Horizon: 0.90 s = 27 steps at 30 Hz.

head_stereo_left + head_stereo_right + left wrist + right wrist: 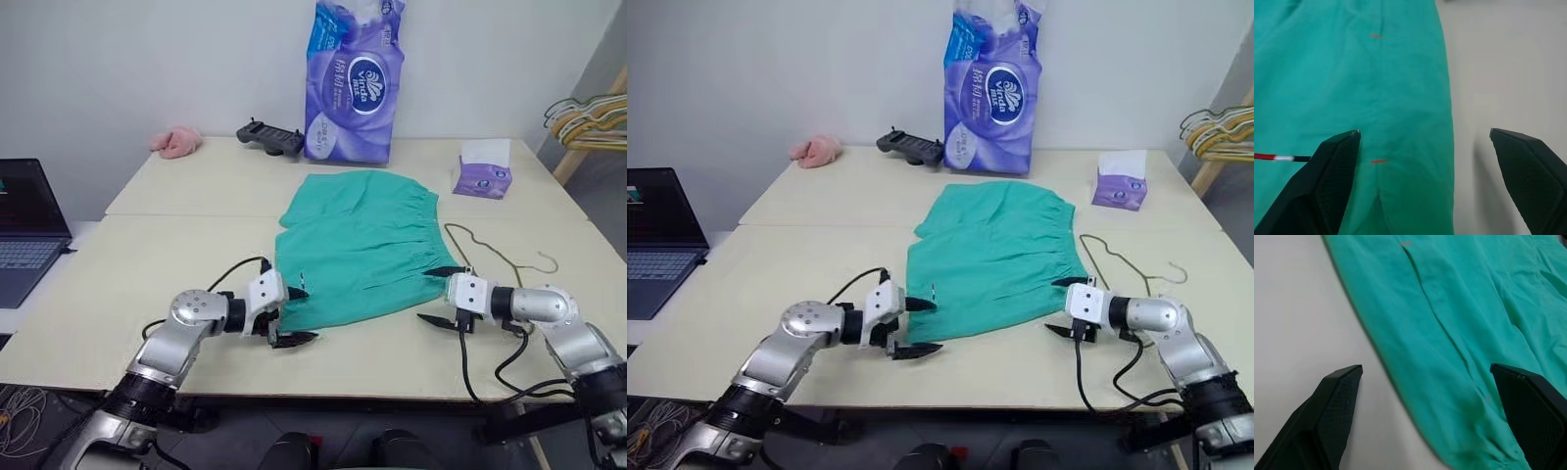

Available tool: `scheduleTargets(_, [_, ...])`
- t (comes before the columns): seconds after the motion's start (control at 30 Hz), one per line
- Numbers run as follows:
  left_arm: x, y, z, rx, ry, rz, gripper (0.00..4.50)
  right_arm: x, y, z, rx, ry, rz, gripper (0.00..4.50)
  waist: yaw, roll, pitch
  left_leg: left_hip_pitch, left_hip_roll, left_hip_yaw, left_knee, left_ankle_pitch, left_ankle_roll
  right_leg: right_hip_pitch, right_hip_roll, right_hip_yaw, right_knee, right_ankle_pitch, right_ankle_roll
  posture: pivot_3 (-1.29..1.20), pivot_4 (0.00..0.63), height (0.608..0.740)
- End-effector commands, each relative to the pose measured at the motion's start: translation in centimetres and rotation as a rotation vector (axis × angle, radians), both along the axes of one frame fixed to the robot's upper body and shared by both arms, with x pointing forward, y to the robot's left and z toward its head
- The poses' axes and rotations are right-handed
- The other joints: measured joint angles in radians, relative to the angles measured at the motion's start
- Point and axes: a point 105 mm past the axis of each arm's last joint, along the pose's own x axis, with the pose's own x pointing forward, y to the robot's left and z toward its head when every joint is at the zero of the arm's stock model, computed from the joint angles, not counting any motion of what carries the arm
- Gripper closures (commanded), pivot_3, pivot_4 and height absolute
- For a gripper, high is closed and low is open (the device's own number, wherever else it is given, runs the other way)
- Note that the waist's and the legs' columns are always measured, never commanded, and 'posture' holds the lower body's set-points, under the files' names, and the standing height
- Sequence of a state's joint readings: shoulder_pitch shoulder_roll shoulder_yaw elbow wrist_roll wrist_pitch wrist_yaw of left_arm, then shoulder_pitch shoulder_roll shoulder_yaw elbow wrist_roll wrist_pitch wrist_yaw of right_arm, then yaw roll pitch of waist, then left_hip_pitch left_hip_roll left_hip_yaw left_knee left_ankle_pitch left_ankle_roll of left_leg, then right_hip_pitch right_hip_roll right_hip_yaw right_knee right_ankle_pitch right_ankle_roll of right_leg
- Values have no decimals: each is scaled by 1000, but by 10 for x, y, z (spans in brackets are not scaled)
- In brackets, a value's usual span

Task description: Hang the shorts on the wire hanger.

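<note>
Pale cream and wide, the surface [147,255] stands against a white wall, with a tall purple pack of tissue rolls [355,83], a small purple tissue box [482,176], a black controller [269,137] and a small pink cloth [176,143] along its far side, and an open laptop [29,230] off to the robot's left.

Spread flat near the middle lie the teal-green soft fabric shorts [358,245], gathered waistband toward the robot's right and legs toward its left, so the long edge nearest the robot runs roughly across between the two arms. The thin pale wire hanger [500,255] lies flat just beside the waistband end, its hook pointing away to the right; whether its near corner slips under the cloth I cannot tell.

Both hands are wide open and empty. The left hand [289,315] points in from the left at the near leg corner, one finger over the cloth and the other over bare surface, straddling the hem edge. The right hand [439,295] mirrors it at the near waistband corner, likewise astride the edge.

Each hand looks equally close to its own corner, so the coming move seems to turn on closing over that near edge from both ends. The right hand is the nearer to the hanger.
</note>
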<state>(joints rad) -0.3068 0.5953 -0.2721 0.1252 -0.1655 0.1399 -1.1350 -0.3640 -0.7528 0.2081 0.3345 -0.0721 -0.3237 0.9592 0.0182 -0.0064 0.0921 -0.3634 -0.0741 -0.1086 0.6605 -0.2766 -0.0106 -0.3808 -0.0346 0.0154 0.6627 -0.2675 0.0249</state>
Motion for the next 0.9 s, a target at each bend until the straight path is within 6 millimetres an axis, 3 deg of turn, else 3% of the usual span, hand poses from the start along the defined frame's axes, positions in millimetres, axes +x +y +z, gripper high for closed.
scheduleTargets(0.03, [10,-8,3,30,-79,-49,0,15,-12,1,-81,-64,10,47,3,0,0,0,0,0,0,0,0,0,0,0,0,0,0,59,60,740])
scheduleTargets(0.37, [26,-18,-19,75,-94,-66,0,30,-44,-11,-226,-39,-13,47,7,0,-3,3,-1,1,1,1,2,3,-1,1,0,1,0,59,40,740])
scheduleTargets(0.53, [30,-21,-26,80,-99,-67,0,35,-46,-8,-223,-24,-23,47,9,0,-13,7,-2,1,1,2,3,9,-2,1,-2,2,1,55,34,740])
scheduleTargets(0.6, [30,-22,-26,72,-93,-70,574,35,-46,-9,-223,-10,-16,0,8,0,-15,7,-2,1,1,2,3,9,-2,1,-2,2,0,54,31,740])
scheduleTargets(0.7, [28,-20,-28,78,-76,-81,1474,34,-43,-7,-214,-7,2,585,8,0,-17,7,-2,1,1,2,3,8,-2,1,-1,2,0,55,30,740])
scheduleTargets(0.9, [33,-12,-25,92,-83,-72,3366,37,-32,-2,-191,-28,31,2738,5,0,-17,7,-2,1,1,2,3,7,-2,1,0,2,0,58,28,740])
